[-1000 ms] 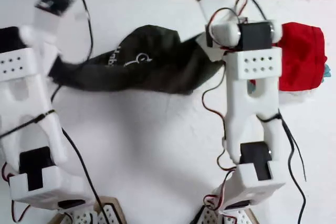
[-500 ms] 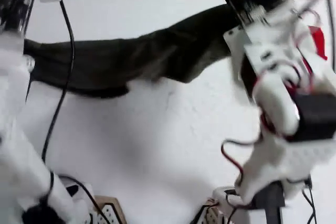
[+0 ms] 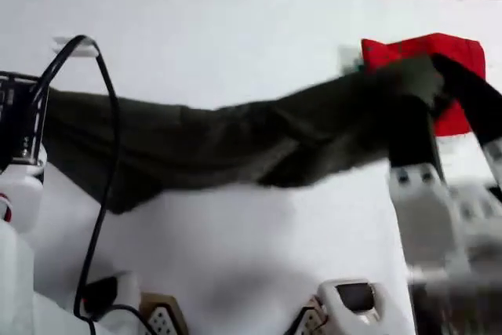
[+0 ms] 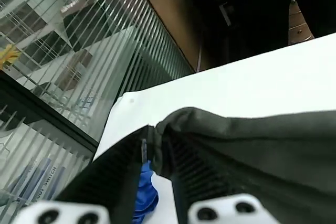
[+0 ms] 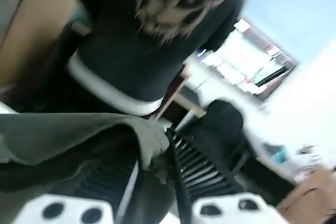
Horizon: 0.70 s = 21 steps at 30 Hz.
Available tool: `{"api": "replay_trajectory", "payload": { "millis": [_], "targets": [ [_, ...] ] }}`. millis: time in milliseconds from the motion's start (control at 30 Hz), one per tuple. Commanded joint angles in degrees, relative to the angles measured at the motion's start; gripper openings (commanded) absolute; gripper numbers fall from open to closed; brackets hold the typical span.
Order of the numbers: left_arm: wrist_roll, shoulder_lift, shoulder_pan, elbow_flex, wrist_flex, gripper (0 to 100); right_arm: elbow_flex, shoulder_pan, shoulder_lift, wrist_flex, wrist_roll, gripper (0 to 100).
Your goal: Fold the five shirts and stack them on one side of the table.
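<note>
A dark olive shirt [image 3: 235, 147] hangs stretched across the table between both arms, lifted off the white surface. My left gripper [image 4: 156, 153] is shut on one end of the shirt [image 4: 252, 145], at the table's left side in the high view. My right gripper [image 5: 157, 161] is shut on the other end of the shirt [image 5: 68, 129], near the right side [image 3: 427, 88]. Behind that end lies a folded red shirt [image 3: 427, 56] at the back right of the table.
The white table [image 3: 235, 29] has open surface behind and below the stretched shirt. A black cable [image 3: 106, 139] loops over the left arm. A blue cloth [image 4: 144, 192] shows below the left gripper. A person in dark clothing stands beyond the table.
Both arms have risen and pulled apart, stretching the olive shirt wider and lifting it; its right end has moved down to the red shirt.
</note>
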<state>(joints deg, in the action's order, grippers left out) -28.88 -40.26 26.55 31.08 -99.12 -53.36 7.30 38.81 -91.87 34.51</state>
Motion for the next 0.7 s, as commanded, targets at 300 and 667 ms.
{"api": "replay_trajectory", "payload": {
  "millis": [300,667],
  "targets": [
    [0.53,0.62,0.35,0.75,3.52,3,6.77,-6.02,1.1,5.93,-0.18,1.8],
    [0.44,14.59,-1.14,-16.4,25.41,3,38.42,-0.04,-12.88,30.9,0.35,1.8]
  ]
}}
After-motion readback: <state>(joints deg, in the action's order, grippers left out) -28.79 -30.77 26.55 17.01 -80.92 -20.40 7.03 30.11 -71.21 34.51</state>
